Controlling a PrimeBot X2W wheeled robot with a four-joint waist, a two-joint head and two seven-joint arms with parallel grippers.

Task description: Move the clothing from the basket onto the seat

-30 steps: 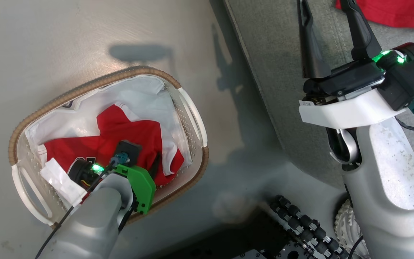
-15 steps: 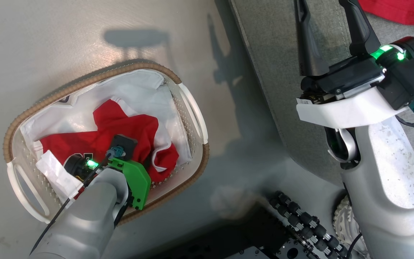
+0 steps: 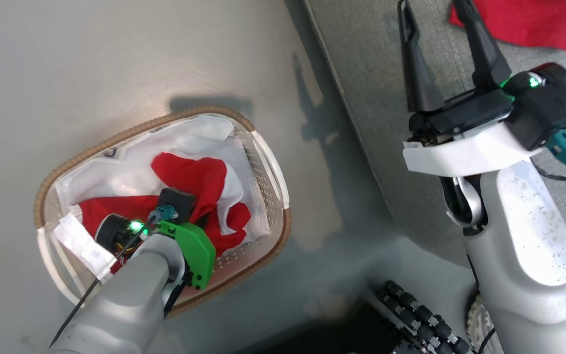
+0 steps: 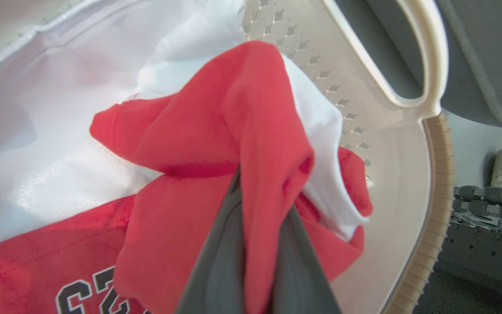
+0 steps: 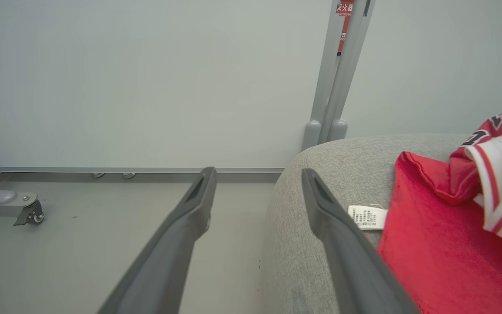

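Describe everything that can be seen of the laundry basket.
The basket is oval, of white perforated plastic with a brown woven rim and cut-out handles at its ends. It stands on the grey floor, beside the seat and apart from it. A white garment lies inside, with red clothing on top. The left gripper reaches into it, shut on a fold of clothing.

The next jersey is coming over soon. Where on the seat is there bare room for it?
Free: the grey strip of seat between its edge nearest the basket and the red jersey lying on it, where the open right claw hangs. Crowded: the part under that jersey.
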